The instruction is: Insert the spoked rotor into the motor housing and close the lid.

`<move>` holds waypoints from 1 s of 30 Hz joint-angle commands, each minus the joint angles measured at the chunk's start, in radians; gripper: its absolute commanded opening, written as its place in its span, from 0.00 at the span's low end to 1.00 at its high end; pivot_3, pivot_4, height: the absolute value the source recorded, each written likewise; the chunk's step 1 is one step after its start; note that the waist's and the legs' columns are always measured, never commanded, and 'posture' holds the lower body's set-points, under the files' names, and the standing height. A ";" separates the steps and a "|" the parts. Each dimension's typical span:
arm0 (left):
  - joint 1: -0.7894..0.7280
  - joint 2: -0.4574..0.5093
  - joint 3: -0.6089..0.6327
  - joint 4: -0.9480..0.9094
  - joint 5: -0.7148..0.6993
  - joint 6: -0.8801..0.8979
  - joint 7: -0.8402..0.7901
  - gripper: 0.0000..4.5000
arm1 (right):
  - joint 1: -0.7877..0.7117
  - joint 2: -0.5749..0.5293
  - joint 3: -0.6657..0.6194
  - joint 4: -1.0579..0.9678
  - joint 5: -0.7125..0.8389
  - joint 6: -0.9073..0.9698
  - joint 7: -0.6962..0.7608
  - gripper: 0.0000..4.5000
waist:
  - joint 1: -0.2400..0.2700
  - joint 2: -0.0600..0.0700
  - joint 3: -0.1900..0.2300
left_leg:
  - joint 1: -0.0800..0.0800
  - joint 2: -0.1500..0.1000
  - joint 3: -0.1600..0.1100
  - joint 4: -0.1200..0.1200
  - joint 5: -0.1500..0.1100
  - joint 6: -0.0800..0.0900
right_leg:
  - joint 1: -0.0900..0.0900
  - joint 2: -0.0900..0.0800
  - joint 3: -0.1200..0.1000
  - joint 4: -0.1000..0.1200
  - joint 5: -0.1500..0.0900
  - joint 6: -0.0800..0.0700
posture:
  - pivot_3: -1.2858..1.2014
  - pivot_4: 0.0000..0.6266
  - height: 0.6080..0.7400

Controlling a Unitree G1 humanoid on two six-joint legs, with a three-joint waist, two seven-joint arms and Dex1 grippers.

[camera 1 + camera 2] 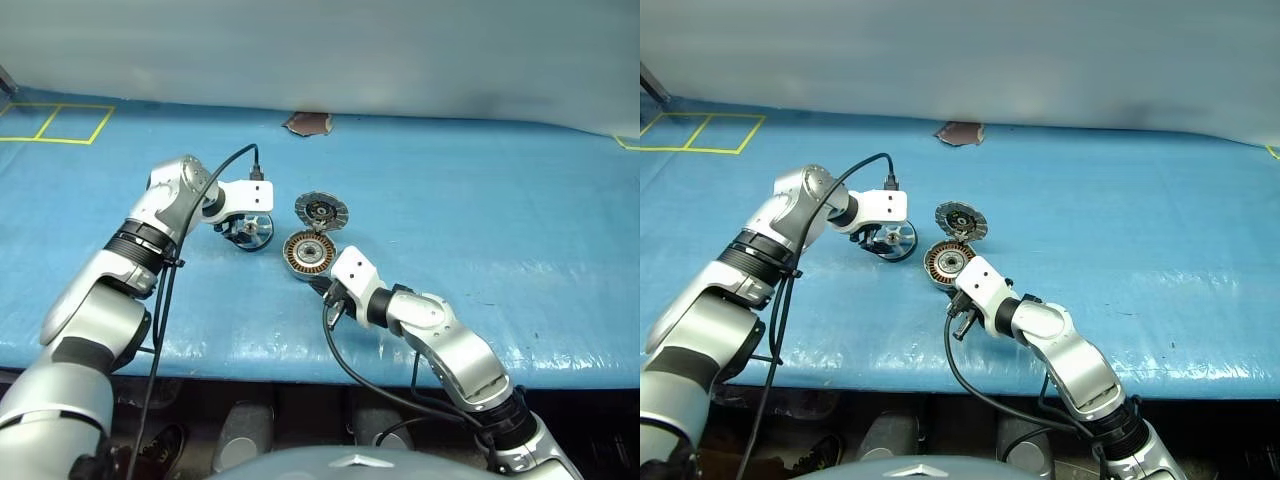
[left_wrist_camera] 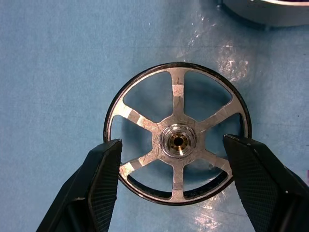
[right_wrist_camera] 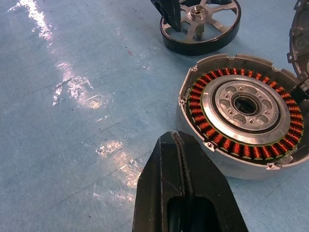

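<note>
The spoked rotor [image 2: 177, 135], a dark ring with silver spokes and a central hub, lies flat on the blue table [image 1: 480, 220], left of the motor housing [image 1: 309, 252]. My left gripper [image 2: 173, 145] is open and straddles the rotor, one black finger [image 2: 104, 169] at each side of the rim. The housing shows copper windings around a silver centre [image 3: 246, 104]. Its lid [image 1: 321, 210] stands tilted open at the far edge, ribbed face showing. My right gripper [image 3: 179, 140] is shut and empty, just short of the housing's near side.
A brown patch [image 1: 308, 123] lies at the table's back edge and yellow tape squares [image 1: 60, 122] mark the far left. The table's front edge [image 1: 300, 365] runs below both arms. A black cable [image 1: 215, 165] loops over the left wrist.
</note>
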 commanded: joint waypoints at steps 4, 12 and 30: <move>0.010 -0.004 0.012 -0.031 0.023 -0.011 0.021 0.54 | -0.005 0.001 -0.005 -0.044 0.007 -0.008 -0.006 0.00 | 0.000 0.000 0.000 | 0.000 0.000 0.000 0.000 0.000 0.000 | 0.000 0.000 0.000 0.000 0.000 0.000 | 0.52 0.24 1.00; 0.042 0.006 -0.005 -0.023 0.065 -0.042 0.016 0.54 | -0.005 0.000 -0.009 -0.047 0.008 -0.006 -0.012 0.00 | -0.001 0.000 0.000 | 0.001 0.000 0.000 0.000 0.000 0.000 | 0.001 0.000 0.000 0.001 0.000 0.000 | 0.52 0.24 1.00; 0.047 0.010 0.061 0.005 0.041 -0.090 0.063 0.40 | 0.000 0.010 -0.017 -0.047 0.006 -0.017 -0.037 0.00 | -0.002 0.000 0.000 | 0.004 0.000 0.000 0.001 0.000 0.000 | 0.003 0.000 0.001 0.003 0.000 0.000 | 0.52 0.24 1.00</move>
